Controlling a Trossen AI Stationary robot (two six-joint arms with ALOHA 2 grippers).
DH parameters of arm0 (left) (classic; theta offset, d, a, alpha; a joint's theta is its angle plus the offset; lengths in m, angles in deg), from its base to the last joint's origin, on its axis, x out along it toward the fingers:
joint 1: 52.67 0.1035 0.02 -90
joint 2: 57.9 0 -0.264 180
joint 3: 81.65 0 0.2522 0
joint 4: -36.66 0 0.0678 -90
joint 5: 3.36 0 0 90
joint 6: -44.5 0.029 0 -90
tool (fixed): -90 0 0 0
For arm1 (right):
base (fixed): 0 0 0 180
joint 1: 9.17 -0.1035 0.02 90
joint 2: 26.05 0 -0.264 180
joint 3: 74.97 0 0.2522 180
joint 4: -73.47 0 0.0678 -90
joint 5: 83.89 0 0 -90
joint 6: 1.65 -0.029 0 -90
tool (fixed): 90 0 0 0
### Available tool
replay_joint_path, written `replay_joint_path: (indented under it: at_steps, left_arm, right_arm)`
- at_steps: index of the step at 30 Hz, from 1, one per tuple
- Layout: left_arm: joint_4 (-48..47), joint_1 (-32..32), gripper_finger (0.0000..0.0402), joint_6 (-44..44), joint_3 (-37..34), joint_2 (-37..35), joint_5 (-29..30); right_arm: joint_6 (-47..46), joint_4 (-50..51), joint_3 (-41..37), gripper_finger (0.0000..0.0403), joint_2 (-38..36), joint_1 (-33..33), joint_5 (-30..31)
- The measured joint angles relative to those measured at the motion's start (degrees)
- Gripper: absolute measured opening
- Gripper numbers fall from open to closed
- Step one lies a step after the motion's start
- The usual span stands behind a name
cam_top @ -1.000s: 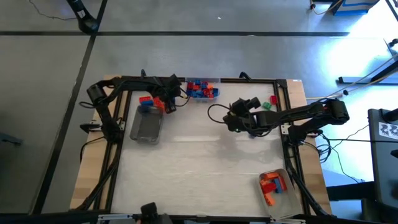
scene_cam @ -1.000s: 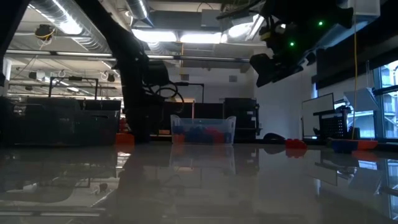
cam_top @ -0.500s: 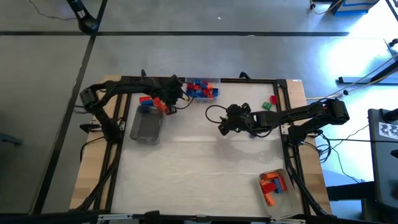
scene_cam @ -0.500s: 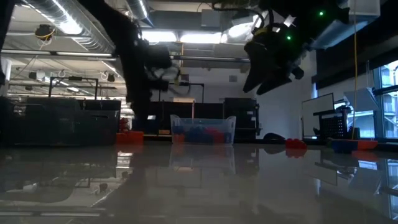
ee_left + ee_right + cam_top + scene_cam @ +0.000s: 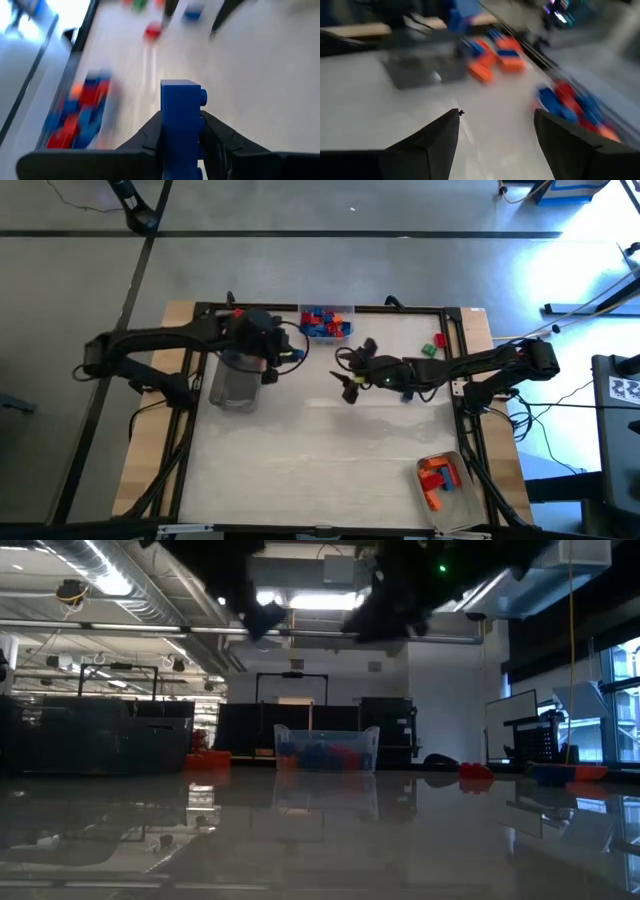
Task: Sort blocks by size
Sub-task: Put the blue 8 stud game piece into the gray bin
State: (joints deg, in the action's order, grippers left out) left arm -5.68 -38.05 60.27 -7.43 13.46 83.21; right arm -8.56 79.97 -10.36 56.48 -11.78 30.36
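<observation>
In the left wrist view a blue studded brick (image 5: 180,102) stands between the fingers of my left gripper (image 5: 181,125), which is shut on it. From above, that gripper (image 5: 271,363) hangs over the table's far left, by a clear tray (image 5: 234,383). My right gripper (image 5: 349,383) is open over the middle of the table's far half, with nothing between its fingers (image 5: 440,135). A clear bin (image 5: 325,323) at the far edge holds several red and blue bricks. Loose orange bricks (image 5: 495,57) lie on the table near the tray. My left gripper pinches the blue brick by its studded side and the side opposite between its two fingers. The brick stands on end in the hold, with its studs (image 5: 202,97) facing sideways, and sticks out past the fingertips. It is lifted clear of the table.
A green and a red brick (image 5: 436,344) lie at the far right. A clear tray (image 5: 441,481) with several orange bricks sits at the near right corner. A dark frame (image 5: 190,420) runs around the table. The table's middle and near part is bare.
My left gripper has risen from the bricks beside the left tray, up toward the low view's top, while its arm has drawn back toward the table's left edge. My right gripper has turned and shifted toward the table's left, staying above the table.
</observation>
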Motion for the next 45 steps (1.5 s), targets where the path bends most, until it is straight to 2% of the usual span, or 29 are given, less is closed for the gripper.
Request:
replay_joint_path:
  at_steps: [4,10,13,19,28,38,45]
  left_arm:
    - [8.4,-3.8,0.0079,-1.5,0.0,-0.9,-2.4]
    - [18.6,-8.3,0.0077,-2.1,0.0,-0.8,-2.6]
    - [21.6,-9.9,0.0078,-2.5,0.0,-0.8,-2.6]
    - [24.0,-11.3,0.0082,-3.0,0.0,-0.7,-2.4]
    - [25.1,-11.2,0.0084,-3.2,0.0,-0.7,-2.3]
    - [26.7,-11.2,0.0085,-3.1,0.0,-0.7,-2.3]
    - [26.6,-11.2,0.0086,-3.1,0.0,-0.7,-2.5]
  right_arm:
    - [6.8,-11.6,0.0,0.0257,2.9,0.0,-4.6]
    - [11.4,-26.2,0.0,0.0257,7.7,0.0,-7.3]
    - [12.8,-31.5,0.0,0.0257,8.9,0.0,-8.7]
    - [15.1,-40.0,0.0,0.0257,9.2,0.0,-16.7]
    - [16.4,-42.4,1.7,0.0245,9.2,0.0,-17.9]
    - [17.9,-40.7,3.0,0.014,9.2,0.1,-19.8]
    - [18.5,-40.6,3.0,0.0103,9.2,0.1,-20.9]
